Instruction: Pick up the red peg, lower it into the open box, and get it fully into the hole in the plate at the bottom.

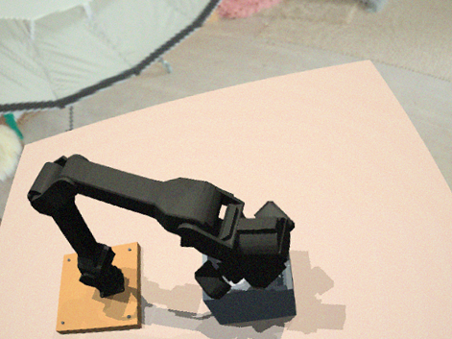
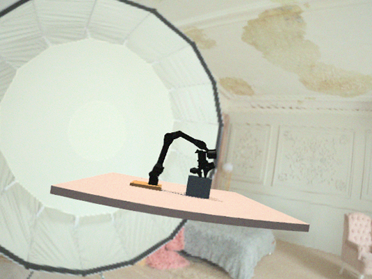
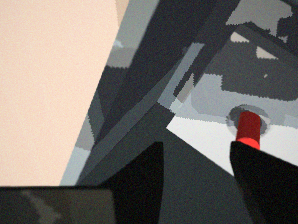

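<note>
Peg at Hole, Seating Unconfirmed

The smooth, round red peg stands in or at the hole in the pale plate, inside the dark, straight-walled box. The hand is partly spread, pinching nothing. Remaining: verify full depth; press down if proud.

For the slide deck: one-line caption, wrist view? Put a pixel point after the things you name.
Open claw (image 3: 196, 150) over the box, red peg (image 3: 249, 126) at the plate's hole, outside the fingers' gap.

The box stands beside the arm's base plate on the table.
</note>
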You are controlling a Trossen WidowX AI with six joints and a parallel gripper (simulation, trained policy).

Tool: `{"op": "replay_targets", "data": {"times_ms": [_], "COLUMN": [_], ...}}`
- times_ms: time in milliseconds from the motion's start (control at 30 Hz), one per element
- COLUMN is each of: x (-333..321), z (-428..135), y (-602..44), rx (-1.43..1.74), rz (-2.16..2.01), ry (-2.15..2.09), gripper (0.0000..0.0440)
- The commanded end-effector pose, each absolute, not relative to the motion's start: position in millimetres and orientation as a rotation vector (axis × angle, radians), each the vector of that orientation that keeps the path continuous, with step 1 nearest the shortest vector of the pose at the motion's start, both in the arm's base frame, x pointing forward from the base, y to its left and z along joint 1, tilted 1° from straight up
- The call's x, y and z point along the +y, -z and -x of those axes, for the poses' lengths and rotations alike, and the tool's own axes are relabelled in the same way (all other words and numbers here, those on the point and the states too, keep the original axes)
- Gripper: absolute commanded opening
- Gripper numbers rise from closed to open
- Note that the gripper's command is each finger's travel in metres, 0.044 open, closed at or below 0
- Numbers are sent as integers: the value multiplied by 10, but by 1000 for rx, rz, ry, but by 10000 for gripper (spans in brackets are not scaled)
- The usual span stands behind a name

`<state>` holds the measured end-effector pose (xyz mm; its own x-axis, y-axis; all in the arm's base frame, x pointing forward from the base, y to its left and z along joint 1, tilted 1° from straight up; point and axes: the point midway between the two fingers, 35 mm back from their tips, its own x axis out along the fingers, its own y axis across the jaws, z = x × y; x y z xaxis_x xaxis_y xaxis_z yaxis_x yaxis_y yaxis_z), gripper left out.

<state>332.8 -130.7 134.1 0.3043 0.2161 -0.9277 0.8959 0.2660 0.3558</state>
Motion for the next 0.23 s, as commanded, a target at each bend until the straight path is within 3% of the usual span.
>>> {"op": "replay_targets", "data": {"times_ms": [0,200], "x": [-1334,-1382], "z": [-3370,-3438], "y": [-1381,-1415], "rx": [1191,1176], "rz": [-1247,-1257], "ry": [620,571], "gripper": [159,158]}}
